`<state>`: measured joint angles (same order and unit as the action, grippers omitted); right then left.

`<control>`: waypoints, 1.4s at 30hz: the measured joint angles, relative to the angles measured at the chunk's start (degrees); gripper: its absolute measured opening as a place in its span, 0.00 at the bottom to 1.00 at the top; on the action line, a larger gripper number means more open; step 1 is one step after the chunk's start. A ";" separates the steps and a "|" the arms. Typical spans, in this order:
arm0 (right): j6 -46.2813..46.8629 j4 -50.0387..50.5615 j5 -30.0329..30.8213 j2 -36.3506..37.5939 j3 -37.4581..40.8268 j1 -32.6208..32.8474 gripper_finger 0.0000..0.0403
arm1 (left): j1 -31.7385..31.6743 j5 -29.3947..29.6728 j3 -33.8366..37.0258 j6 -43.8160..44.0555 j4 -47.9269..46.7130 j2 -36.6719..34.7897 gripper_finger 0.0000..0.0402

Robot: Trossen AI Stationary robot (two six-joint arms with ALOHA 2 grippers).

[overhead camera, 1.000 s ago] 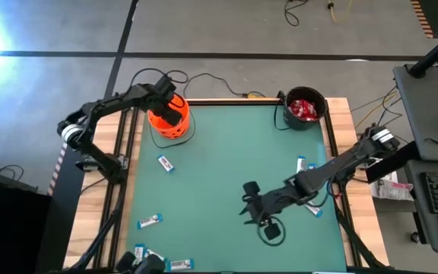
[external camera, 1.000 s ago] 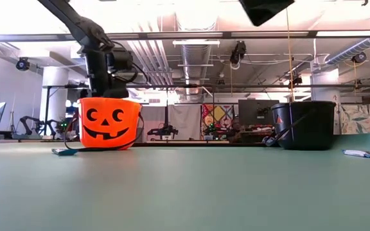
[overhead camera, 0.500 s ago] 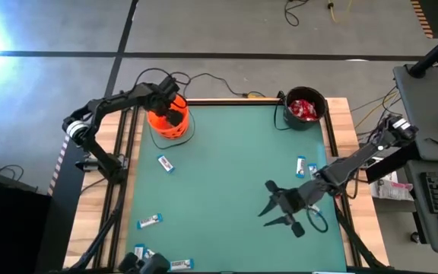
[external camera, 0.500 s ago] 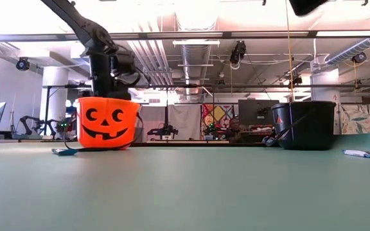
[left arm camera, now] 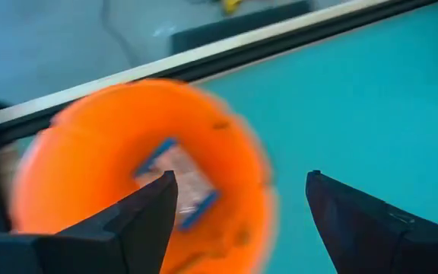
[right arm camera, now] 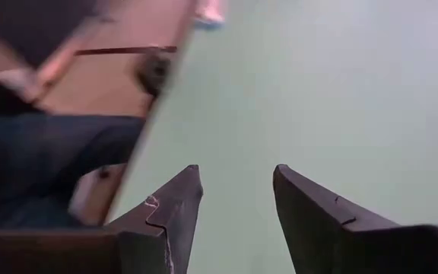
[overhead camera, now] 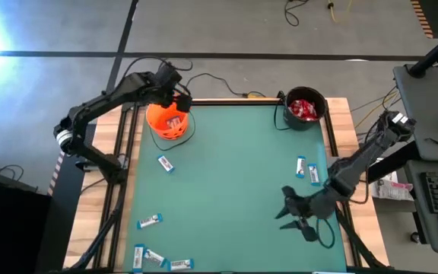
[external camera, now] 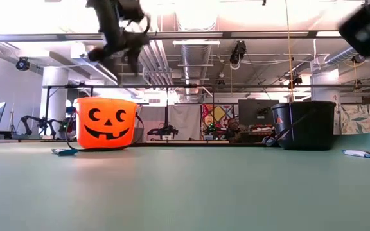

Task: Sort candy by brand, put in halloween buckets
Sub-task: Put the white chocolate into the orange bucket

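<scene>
The orange bucket (overhead camera: pixel 167 120) stands on the green mat at the far left, with a blue-and-white bar (left arm camera: pixel 177 183) lying inside it. My left gripper (overhead camera: pixel 175 97) hangs open above the bucket's mouth, with nothing between its fingers. The black bucket (overhead camera: pixel 306 108) at the far right holds red packets (overhead camera: pixel 303 109). More blue-and-white bars lie flat on the mat: one (overhead camera: pixel 165 164) near the orange bucket, two (overhead camera: pixel 306 170) at the right, several (overhead camera: pixel 150 221) at the near left. My right gripper (overhead camera: pixel 289 215) is open and empty above the mat near the right front.
The mat's wooden border (overhead camera: pixel 342 122) runs along the right, with desks and equipment beyond it. Cables (overhead camera: pixel 219 84) lie behind the far edge. In the low view, the orange bucket (external camera: pixel 106 122) and black bucket (external camera: pixel 304 125) stand apart with bare mat between them.
My left gripper has risen out of the orange bucket's mouth and now hangs well above it; a blue-and-white bar now shows inside the bucket. My right gripper has moved over the mat toward the table's right edge and rolled about its own axis, staying empty.
</scene>
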<state>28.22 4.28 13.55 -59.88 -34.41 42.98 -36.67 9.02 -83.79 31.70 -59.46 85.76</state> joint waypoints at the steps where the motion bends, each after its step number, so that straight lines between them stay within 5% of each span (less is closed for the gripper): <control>1: 4.18 2.00 3.70 -0.20 0.02 1.93 0.40 | 1.59 0.00 -1.38 1.59 0.11 -0.03 0.68; 4: 14.85 7.15 10.81 -0.65 -0.43 7.13 0.42 | 7.12 1.14 -5.58 7.35 0.11 0.41 0.68; 10: 27.64 9.40 13.54 -1.28 -0.46 17.15 0.42 | 21.15 12.92 -12.74 15.09 0.50 2.33 0.68; 21: 37.22 11.40 24.08 -7.81 -0.44 26.36 0.51 | 44.85 21.01 -17.71 19.58 3.76 11.41 0.68; 26: 40.07 14.31 20.07 -9.13 -0.81 25.24 0.60 | 54.01 22.28 -17.38 18.56 11.36 21.66 0.68; 31: 48.84 38.10 12.32 -8.09 -7.33 22.06 0.66 | 58.34 23.09 -22.49 24.81 15.61 33.10 0.66; 36: 51.72 55.52 8.79 -9.12 -13.45 18.92 0.68 | 61.26 23.06 -34.13 20.75 17.55 45.44 0.61; 42: 53.31 57.56 3.28 -10.45 -13.25 17.50 0.68 | 63.84 21.53 -51.43 18.43 14.67 60.09 0.54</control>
<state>81.53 61.84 16.83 -70.33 -47.67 60.49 27.17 30.54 -135.22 50.13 -44.79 145.85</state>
